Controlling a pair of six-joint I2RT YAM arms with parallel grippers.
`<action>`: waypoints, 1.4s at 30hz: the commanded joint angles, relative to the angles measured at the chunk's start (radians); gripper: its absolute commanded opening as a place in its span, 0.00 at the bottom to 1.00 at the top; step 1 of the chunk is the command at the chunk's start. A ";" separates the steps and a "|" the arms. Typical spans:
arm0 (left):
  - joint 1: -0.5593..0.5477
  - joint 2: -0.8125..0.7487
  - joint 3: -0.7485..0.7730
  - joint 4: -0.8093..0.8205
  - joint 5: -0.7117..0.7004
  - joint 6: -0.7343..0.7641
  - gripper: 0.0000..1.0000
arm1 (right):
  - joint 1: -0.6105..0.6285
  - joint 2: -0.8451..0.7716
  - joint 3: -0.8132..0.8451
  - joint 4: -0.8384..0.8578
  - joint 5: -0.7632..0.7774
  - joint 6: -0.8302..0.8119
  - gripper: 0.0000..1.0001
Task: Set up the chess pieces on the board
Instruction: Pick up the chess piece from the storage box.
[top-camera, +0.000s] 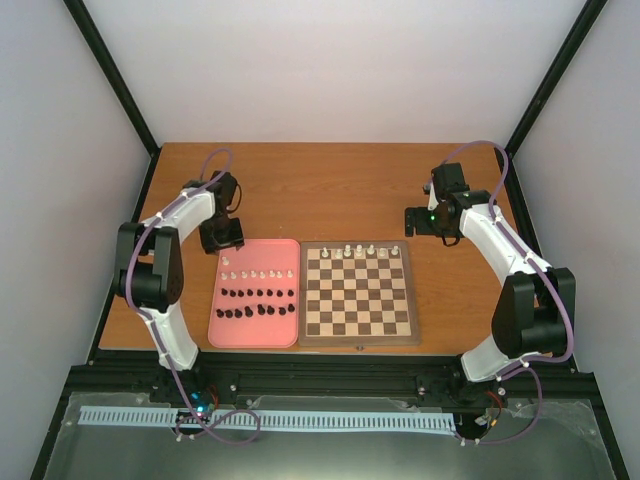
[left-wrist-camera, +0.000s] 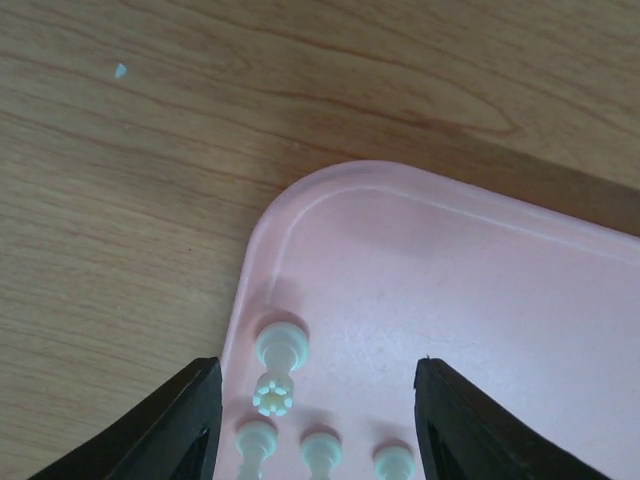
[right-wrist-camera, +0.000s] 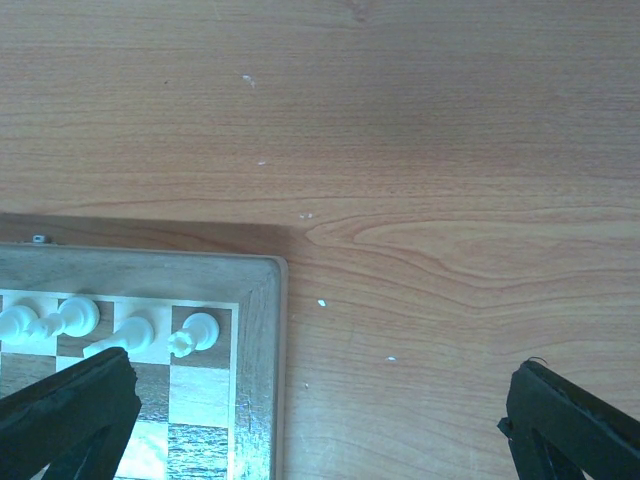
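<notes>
1 overhead view; 2 close wrist views down onto tray (left-wrist-camera: 300, 195), board (right-wrist-camera: 258, 350) corners

The rounded plastic tray (top-camera: 265, 250) is plain pink, the wooden board (top-camera: 360, 342) checkered brown and cream, the tiny chess figures (top-camera: 258, 294) white or black.

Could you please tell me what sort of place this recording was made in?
Probably a lab robot test cell: plain white panels in a black frame enclose a wooden table, the left arm and right arm are bolted at its near edge, and a board and pink tray sit between them.
</notes>
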 joint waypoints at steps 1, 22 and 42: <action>0.012 0.018 -0.026 0.033 0.021 0.012 0.55 | -0.008 -0.028 0.001 -0.010 0.004 -0.011 1.00; 0.022 0.043 -0.059 0.049 0.033 0.021 0.35 | -0.009 -0.023 -0.002 -0.012 0.008 -0.012 1.00; 0.022 0.022 -0.027 0.007 0.059 0.032 0.04 | -0.009 -0.019 -0.015 -0.004 0.009 -0.008 1.00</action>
